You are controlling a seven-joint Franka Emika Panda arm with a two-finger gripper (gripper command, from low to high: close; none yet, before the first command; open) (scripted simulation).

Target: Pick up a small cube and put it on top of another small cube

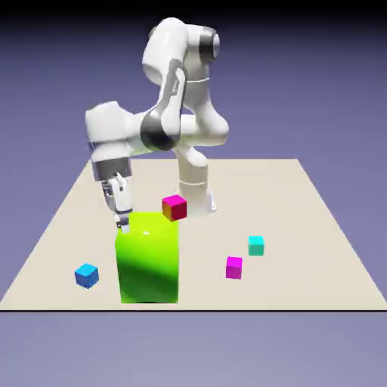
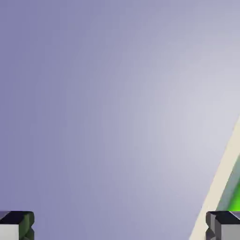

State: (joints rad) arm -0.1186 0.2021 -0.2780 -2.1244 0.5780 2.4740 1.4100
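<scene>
Blue-violet backdrop surrounds a pale beige table (image 1: 317,227), and it fills nearly all of my hand view, with only a strip of tabletop and a sliver of green at the right edge. No container stands on the table. My gripper (image 1: 121,221) hangs just beside the top left corner of the big green block (image 1: 149,257), as the exterior view shows it; my fingertips (image 2: 17,224) sit wide apart with nothing between them. The small blue cube (image 1: 87,275) lies near the table's front edge, to the exterior view's left of the block. A magenta cube (image 1: 174,206) sits on top of the block; another magenta cube (image 1: 234,267) and a teal cube (image 1: 256,245) lie apart at the right, with bare table around them.
</scene>
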